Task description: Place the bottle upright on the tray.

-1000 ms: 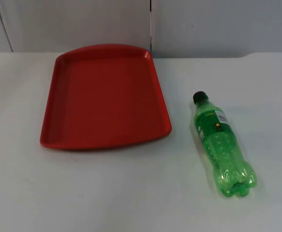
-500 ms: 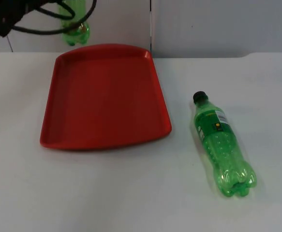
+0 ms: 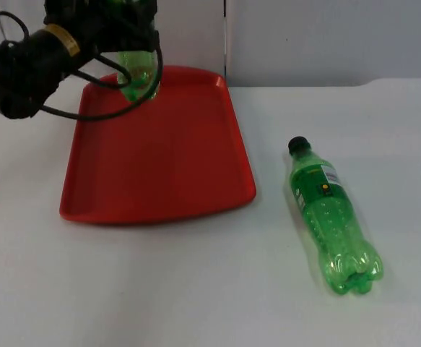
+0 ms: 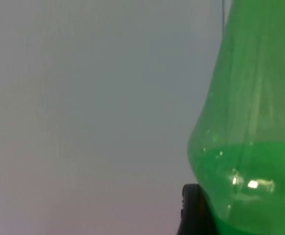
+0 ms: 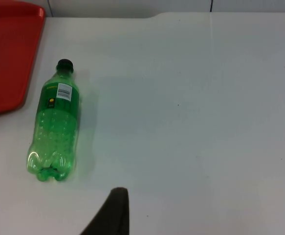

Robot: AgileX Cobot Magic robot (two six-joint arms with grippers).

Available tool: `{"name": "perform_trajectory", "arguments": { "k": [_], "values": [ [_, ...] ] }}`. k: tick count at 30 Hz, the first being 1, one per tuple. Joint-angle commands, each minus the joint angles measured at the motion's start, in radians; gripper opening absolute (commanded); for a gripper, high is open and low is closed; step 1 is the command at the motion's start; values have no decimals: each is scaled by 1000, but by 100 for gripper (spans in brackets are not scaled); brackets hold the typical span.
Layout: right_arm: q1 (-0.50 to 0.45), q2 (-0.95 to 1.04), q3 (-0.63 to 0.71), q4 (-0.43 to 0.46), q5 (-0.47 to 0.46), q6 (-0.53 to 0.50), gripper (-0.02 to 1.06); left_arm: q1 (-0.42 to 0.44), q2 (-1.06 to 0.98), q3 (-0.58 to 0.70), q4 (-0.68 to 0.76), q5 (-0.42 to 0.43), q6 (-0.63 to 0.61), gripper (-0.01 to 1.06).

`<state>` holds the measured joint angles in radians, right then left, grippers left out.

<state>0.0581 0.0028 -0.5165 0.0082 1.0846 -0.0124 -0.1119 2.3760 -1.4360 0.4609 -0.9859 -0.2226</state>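
A red tray (image 3: 159, 159) lies on the white table at the left. My left gripper (image 3: 132, 45) hangs over the tray's far edge, shut on a green plastic bottle (image 3: 138, 74) that points base-down above the tray. In the left wrist view that bottle (image 4: 250, 147) stands close against a black fingertip (image 4: 193, 210). A second green bottle (image 3: 331, 217) with a black cap lies on its side on the table right of the tray. The right wrist view looks onto this lying bottle (image 5: 55, 122) from a distance, and my right gripper (image 5: 115, 213) waits well short of it.
The grey partition wall (image 3: 326, 36) closes the table just behind the tray. White table top (image 3: 196, 289) stretches in front of the tray and around the lying bottle. A corner of the tray (image 5: 10, 54) appears beside the lying bottle.
My left arm has come in from the upper left with a green bottle and carried it down and to the right, over the tray's far edge. The lying bottle has not moved.
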Motion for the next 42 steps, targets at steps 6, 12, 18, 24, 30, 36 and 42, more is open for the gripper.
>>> {"name": "perform_trajectory", "arguments": {
  "k": [6, 12, 18, 24, 30, 36, 42],
  "values": [
    [-7, -3, 3, 4, -7, -3, 105, -3, 77, -6, -14, -108, 35, 0],
    [-7, -3, 3, 4, -7, -3, 105, -3, 105, -6, -16, -99, 35, 0],
    [-7, -3, 3, 4, -7, -3, 105, -3, 115, -6, -6, -97, 35, 0],
    [-7, -3, 3, 4, -7, -3, 105, -3, 115, -6, 21, -89, 23, 6],
    [-7, -3, 3, 4, -7, -3, 105, -3, 115, -5, 44, -92, 23, 57],
    [-7, -3, 3, 4, -7, -3, 105, -3, 115, -5, 44, -95, 23, 76],
    [-7, -3, 3, 4, -7, -3, 105, -3, 115, -5, 44, -95, 23, 77]
  ]
}}
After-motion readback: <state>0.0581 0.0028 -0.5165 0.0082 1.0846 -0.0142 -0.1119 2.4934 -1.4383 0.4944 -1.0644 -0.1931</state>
